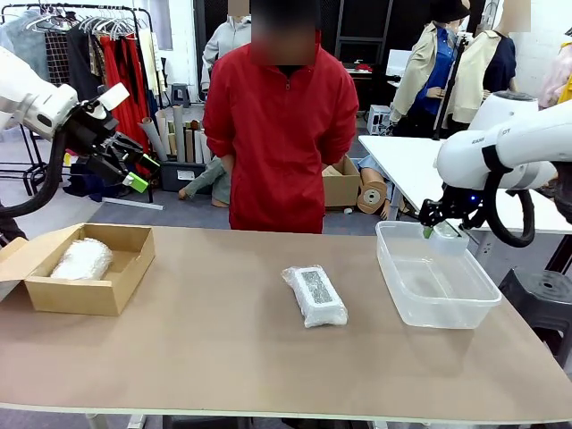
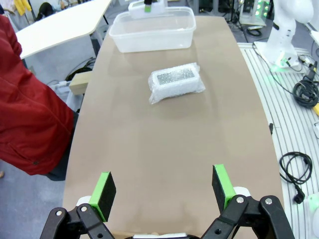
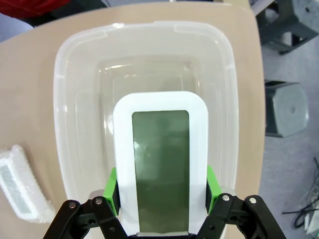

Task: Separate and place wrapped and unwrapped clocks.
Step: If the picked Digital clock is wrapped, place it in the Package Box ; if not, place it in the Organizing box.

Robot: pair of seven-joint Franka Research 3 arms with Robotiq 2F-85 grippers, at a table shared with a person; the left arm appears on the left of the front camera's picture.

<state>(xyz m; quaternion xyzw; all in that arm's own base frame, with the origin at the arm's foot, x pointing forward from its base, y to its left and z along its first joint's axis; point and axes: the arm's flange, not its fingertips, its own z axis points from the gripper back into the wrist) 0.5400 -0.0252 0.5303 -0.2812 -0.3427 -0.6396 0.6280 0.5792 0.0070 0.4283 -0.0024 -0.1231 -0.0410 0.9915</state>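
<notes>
My right gripper [image 3: 162,196] is shut on the bare white clock [image 3: 160,159] with its grey-green screen, held just above the clear plastic tub [image 3: 75,55]; from the front, that gripper [image 1: 440,229] hangs over the tub's far rim [image 1: 420,228]. One bubble-wrapped clock [image 1: 315,295] lies mid-table, also seen ahead of my left gripper [image 2: 164,191] as a wrapped clock [image 2: 175,82]. Another wrapped lump [image 1: 82,259] rests inside the brown cardboard box [image 1: 121,290]. The left gripper [image 1: 134,170] hovers open, high above the table's left side.
A person in a red jacket [image 1: 281,134] stands at the far edge, hands behind the back. A second white table [image 1: 402,165] sits behind on the right. Cables [image 2: 296,169] lie on the floor beside the table.
</notes>
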